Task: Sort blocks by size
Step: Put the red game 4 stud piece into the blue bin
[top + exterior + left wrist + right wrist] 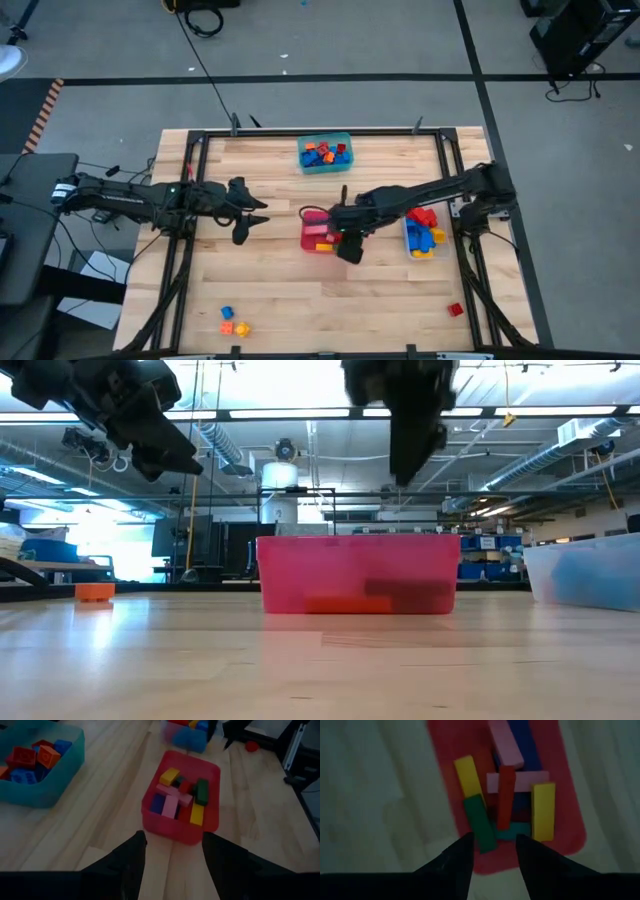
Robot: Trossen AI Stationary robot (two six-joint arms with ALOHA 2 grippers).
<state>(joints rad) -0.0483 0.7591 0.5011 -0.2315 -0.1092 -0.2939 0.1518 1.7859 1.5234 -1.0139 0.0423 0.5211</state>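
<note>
Nearest the front edge of the table [280, 300], a few blocks [233, 322] lay loose and unsorted, with one red block [455, 310] off toward my right side, so I judged the sorting mostly done but not finished. Farther in, the red tub [318, 236] held the long bars [506, 795], the clear tub [420, 236] a mixed heap of red, blue and yellow, and the teal tub [326, 153] at the far edge the small red and blue pieces. My right hand [492, 854] hung above the red tub, fingers parted and empty. My left hand [172, 862] waited to the tub's left, fingers spread, holding nothing.
</note>
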